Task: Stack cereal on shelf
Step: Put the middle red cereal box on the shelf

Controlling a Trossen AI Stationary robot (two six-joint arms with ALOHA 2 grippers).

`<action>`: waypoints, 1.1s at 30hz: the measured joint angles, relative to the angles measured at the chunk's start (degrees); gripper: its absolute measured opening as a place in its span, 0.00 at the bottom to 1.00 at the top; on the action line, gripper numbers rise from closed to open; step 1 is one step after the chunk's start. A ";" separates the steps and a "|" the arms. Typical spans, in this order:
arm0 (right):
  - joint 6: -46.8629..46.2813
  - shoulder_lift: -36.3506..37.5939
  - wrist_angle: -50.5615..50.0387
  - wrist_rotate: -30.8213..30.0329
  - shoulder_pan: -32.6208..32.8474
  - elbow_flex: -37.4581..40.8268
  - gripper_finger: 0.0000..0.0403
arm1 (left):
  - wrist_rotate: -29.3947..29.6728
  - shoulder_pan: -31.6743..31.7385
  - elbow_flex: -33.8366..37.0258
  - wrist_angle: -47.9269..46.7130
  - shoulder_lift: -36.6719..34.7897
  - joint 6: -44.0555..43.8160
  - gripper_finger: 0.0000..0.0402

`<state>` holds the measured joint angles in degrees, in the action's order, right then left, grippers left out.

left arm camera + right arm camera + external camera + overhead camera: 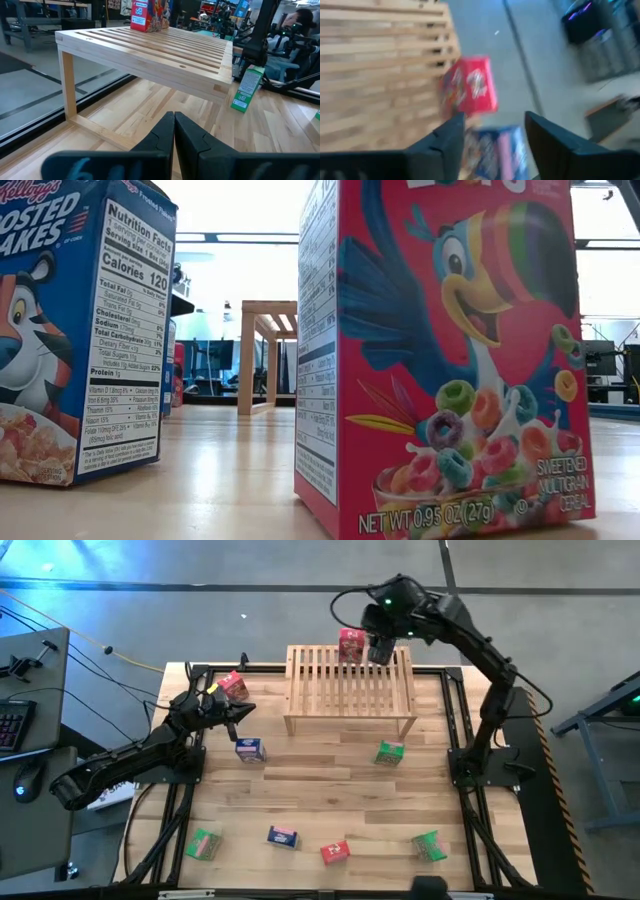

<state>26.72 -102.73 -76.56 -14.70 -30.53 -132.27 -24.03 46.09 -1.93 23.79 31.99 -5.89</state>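
Note:
The light-wood shelf [350, 690] stands at the table's far middle. A red cereal box [350, 644] stands on its far edge and also shows in the right wrist view [470, 85]. My right gripper [381, 648] hovers just right of that box, partly open near a blue cereal box [495, 150]. My left gripper [174, 135] is shut and empty, low over the table left of the shelf. A second red box [233, 686] lies beside the left arm, and a blue box [250, 750] lies just on its near side. My right gripper has the blue cereal box beyond its two fingertips, not between them. The fingers point down from above over the shelf's far edge. The gripper hides the box in the high view, and whether the box rests on the slats I cannot tell.
A green box [390, 752] stands in front of the shelf's right leg. Near the front edge lie a green box [203, 843], a blue box [283, 836], a red box [335, 852] and another green box [430, 845]. Bare wood lies between them.

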 joint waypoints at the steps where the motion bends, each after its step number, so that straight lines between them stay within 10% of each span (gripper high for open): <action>1: -1.71 0.38 -1.73 1.26 -0.28 0.00 0.38 | 0.00 -0.01 0.00 0.00 -0.02 0.02 0.01; 8: -8.67 0.05 -4.99 10.84 2.56 -0.02 0.02 | -0.87 0.01 0.00 -0.14 0.00 0.04 0.01; 13: -12.07 1.27 3.48 8.33 7.45 7.59 0.04 | -0.90 -0.01 0.00 -0.84 0.00 0.04 0.01; 24: -16.03 13.01 54.44 1.32 8.10 52.67 0.00 | -0.90 -0.01 0.00 -1.61 0.00 0.13 0.01; 33: -19.37 12.70 67.54 -1.56 3.62 63.40 0.00 | -0.68 0.02 0.00 -1.24 0.00 0.11 0.01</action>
<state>7.34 -90.02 -9.02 -16.26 -26.91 -68.86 -24.71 46.11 -1.93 22.55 31.99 -5.78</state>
